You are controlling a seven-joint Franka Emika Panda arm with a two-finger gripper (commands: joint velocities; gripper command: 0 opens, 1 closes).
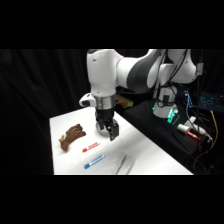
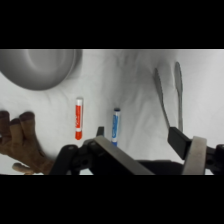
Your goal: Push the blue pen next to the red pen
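Blue pen (image 2: 116, 127) lies parallel beside red pen (image 2: 78, 118).

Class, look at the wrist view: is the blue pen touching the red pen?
No: the blue pen lies apart from the red pen, with a strip of bare white table between them.

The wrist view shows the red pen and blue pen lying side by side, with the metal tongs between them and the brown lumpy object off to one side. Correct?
Not quite. In the wrist view nothing lies between the red pen and the blue pen; the metal tongs lie beyond the blue pen, away from the red one. The brown lumpy object is indeed off to one side.
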